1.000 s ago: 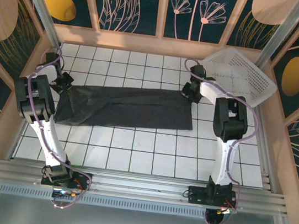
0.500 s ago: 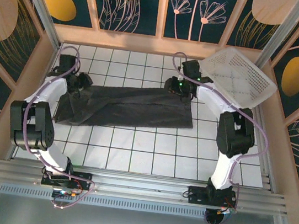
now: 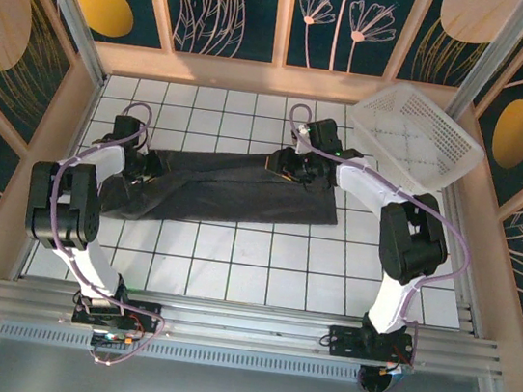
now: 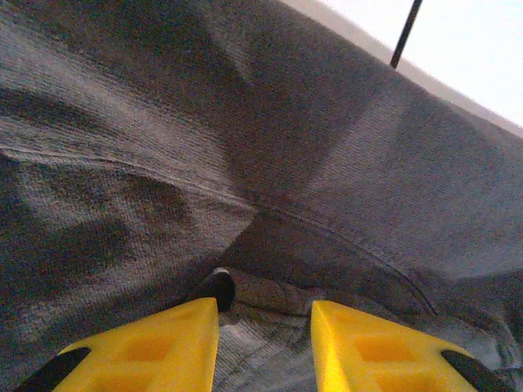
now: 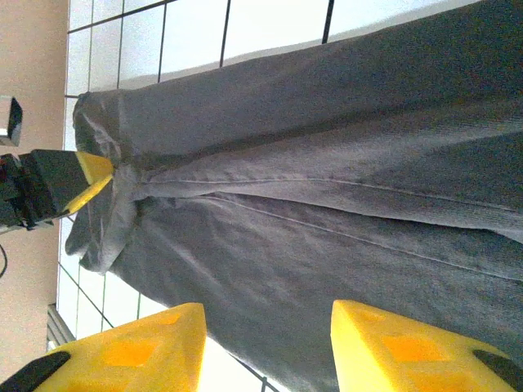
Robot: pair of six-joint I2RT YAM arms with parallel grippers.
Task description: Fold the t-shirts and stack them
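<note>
T-shirt [image 3: 223, 189] lies folded just beneath the left gripper [image 4: 263, 314] and right gripper [image 5: 268, 314], both part-open and empty, so closing too shallow might pinch one layer and pull the fold apart.

Dark charcoal t-shirt [image 3: 229, 187] folded into long strip, flat on tiles, mid-table, left end rumpled w/ creases.

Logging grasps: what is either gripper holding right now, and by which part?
Nothing is held. The left gripper and the right gripper both stand open over the dark t-shirt, fingers apart.
</note>
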